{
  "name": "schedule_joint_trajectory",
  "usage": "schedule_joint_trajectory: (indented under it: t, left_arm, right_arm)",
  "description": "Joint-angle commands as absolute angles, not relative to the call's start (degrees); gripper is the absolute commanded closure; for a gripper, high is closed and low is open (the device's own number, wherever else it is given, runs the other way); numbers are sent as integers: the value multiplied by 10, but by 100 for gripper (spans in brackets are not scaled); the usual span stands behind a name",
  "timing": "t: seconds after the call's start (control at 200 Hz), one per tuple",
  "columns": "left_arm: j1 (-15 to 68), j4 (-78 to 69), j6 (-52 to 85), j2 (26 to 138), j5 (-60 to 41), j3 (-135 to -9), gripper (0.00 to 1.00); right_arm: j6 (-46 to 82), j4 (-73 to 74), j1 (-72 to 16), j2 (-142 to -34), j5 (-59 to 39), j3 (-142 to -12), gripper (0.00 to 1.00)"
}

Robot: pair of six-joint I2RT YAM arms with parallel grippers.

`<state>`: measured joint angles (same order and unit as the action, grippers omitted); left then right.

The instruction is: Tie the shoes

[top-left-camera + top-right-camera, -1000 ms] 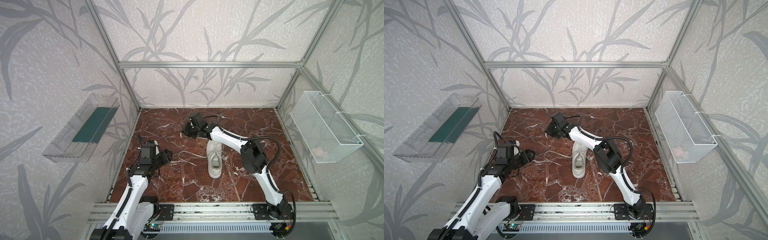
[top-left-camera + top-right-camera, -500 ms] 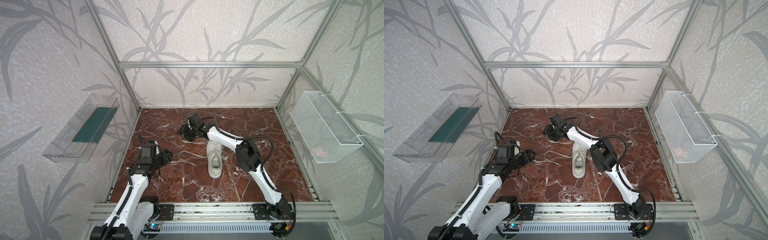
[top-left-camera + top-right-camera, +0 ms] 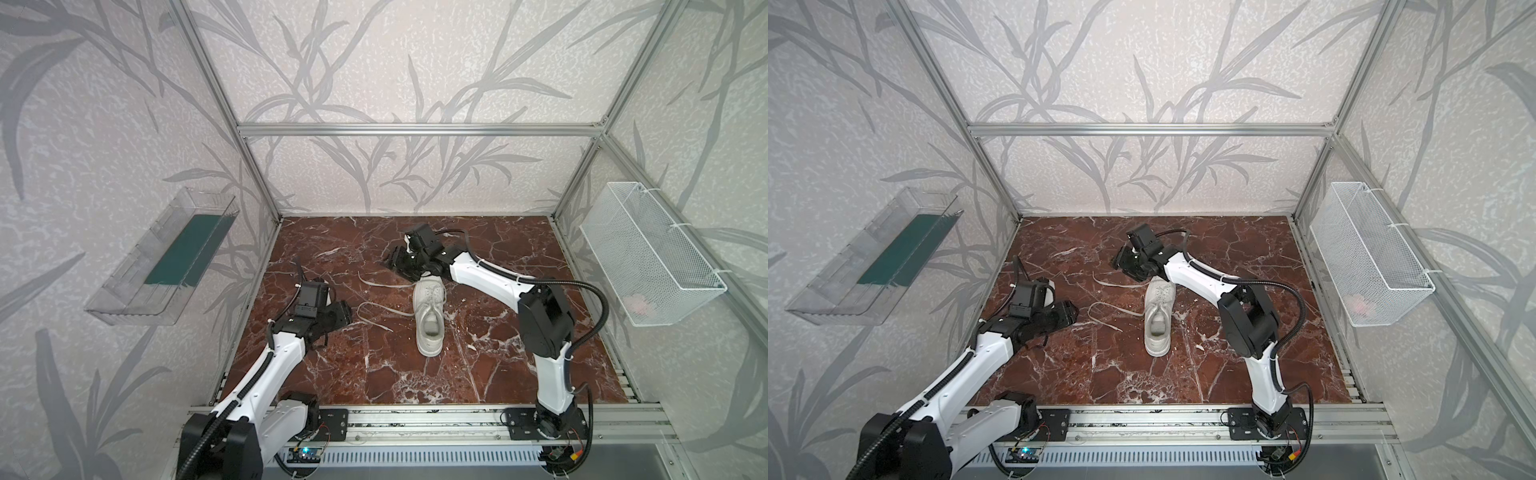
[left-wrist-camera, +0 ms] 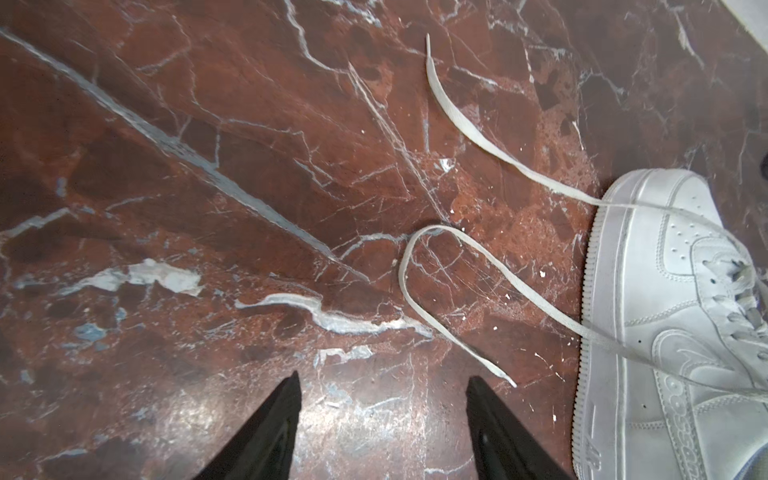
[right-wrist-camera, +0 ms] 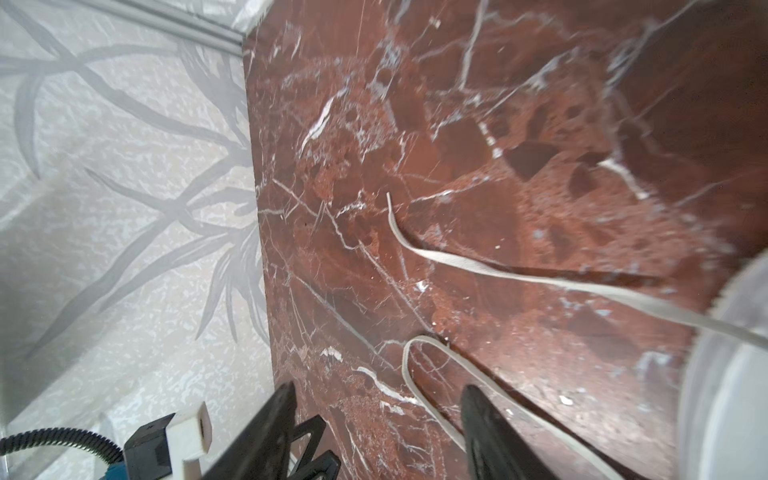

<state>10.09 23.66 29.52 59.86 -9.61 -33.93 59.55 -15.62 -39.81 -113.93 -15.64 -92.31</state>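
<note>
The white shoe [image 3: 429,318] [image 3: 1158,318] lies on the marble floor, toe toward the back wall, its laces untied. Both long laces trail left of it: one [image 3: 382,284] runs out from the toe end, and another [image 3: 374,311] curls into a loop. My left gripper [image 3: 345,312] [image 4: 380,384] hovers open just left of the loop. Nothing is between its fingers, and the lace tip [image 4: 509,380] lies beside one finger. My right gripper [image 3: 392,264] [image 5: 376,390] is open above the floor beyond the toe. The toe-end lace [image 5: 409,374] lies on the floor under it, ungripped.
A clear bin [image 3: 166,257] with a green strip hangs on the left wall. A white wire basket [image 3: 648,253] hangs on the right wall. An aluminium rail [image 3: 415,419] runs along the front edge. The back wall is close behind the right gripper.
My right gripper has gone from shut to open and shifted slightly near the toe. The laces lie loose on the floor. The left arm has barely moved.
</note>
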Motion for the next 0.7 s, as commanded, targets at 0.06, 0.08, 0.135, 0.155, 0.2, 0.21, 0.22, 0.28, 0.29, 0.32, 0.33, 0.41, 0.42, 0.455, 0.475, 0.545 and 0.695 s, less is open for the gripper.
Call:
schedule_joint_trajectory:
  t: [0.06,0.08,0.135,0.155,0.2,0.21,0.22,0.28,0.29,0.32,0.33,0.41,0.42,0.455,0.475,0.545,0.695]
  left_arm:
    - [159,225,313,643,-61,-370,35]
    - [164,222,317,649,-64,-372,35]
    - [177,222,332,665,-71,-380,35]
    - [182,222,336,670,-70,-382,36]
    - [195,222,344,682,-64,-386,36]
    - [198,222,345,684,-62,-386,36]
    - [201,222,347,687,-60,-387,36]
    - [217,223,353,700,-45,-392,37]
    - [220,223,354,702,-44,-393,37]
    - [227,224,357,708,-39,-395,38]
    - [229,224,359,709,-38,-396,38]
    - [245,224,372,725,-28,-401,39]
    - [247,224,375,727,-26,-401,39]
    - [253,224,384,732,-22,-403,40]
    - [257,224,389,735,-19,-403,41]
    - [271,219,402,747,-12,-403,42]
    - [291,236,430,779,20,-413,46]
  right_arm:
    - [565,-134,-365,-1056,-132,-837,37]
    - [565,-131,-361,-1048,-131,-827,37]
    - [564,-126,-349,-1028,-130,-802,37]
    - [563,-124,-345,-1022,-130,-793,37]
    - [562,-122,-336,-1008,-131,-776,37]
    - [562,-121,-334,-1006,-131,-772,37]
    - [562,-120,-332,-1002,-131,-769,37]
    - [562,-114,-321,-985,-132,-748,37]
    - [562,-113,-320,-982,-133,-744,37]
    - [562,-110,-315,-981,-134,-735,37]
    - [562,-110,-312,-981,-134,-733,37]
    - [558,-107,-299,-953,-140,-714,37]
    - [558,-107,-297,-951,-141,-712,37]
    - [556,-106,-291,-945,-144,-706,37]
    - [555,-105,-288,-943,-147,-702,37]
    - [548,-107,-277,-935,-158,-695,37]
    - [526,-116,-260,-907,-160,-676,37]
